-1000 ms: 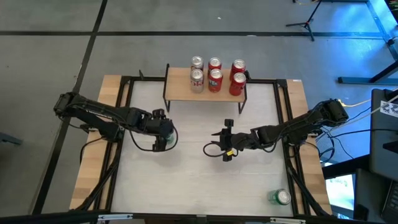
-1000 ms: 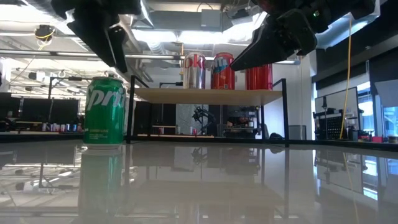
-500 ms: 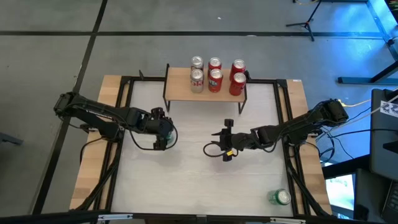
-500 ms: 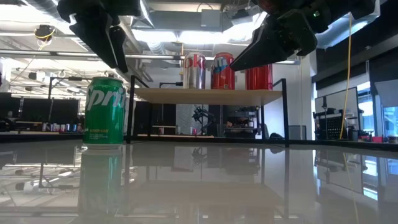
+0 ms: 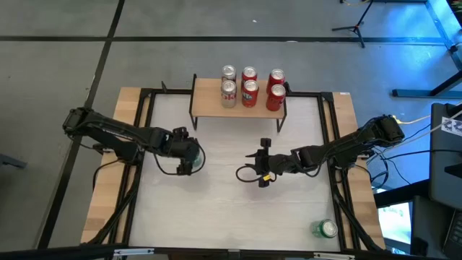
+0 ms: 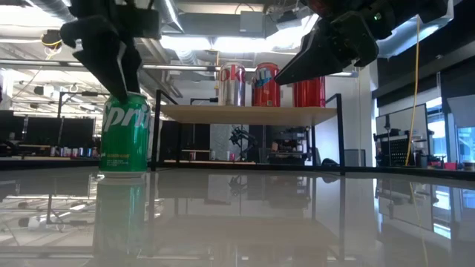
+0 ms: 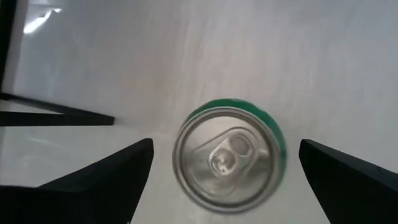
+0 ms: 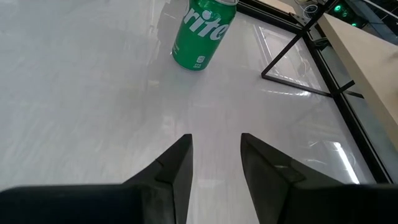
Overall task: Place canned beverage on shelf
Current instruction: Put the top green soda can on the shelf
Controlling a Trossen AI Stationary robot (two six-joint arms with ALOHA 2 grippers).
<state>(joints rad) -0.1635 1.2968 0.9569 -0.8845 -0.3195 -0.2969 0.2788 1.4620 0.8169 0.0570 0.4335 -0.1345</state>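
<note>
The left gripper point(image 7: 224, 180) hangs directly above a green can point(image 7: 229, 158) standing upright on the surface point(image 5: 216, 217), well apart from the shelf point(image 5: 238, 105); its jaws are spread wide on either side, grasping nothing; the step looks like the reach before the grasp; next it must descend and clamp the can; the right gripper point(image 8: 214, 155) waits mid-surface, jaws parted and empty; six cans already occupy the shelf.

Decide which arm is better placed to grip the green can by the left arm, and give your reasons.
Left. The left gripper hangs open straight above the green can, a finger on either side. The right gripper waits at mid-table, apart from that can.
</note>
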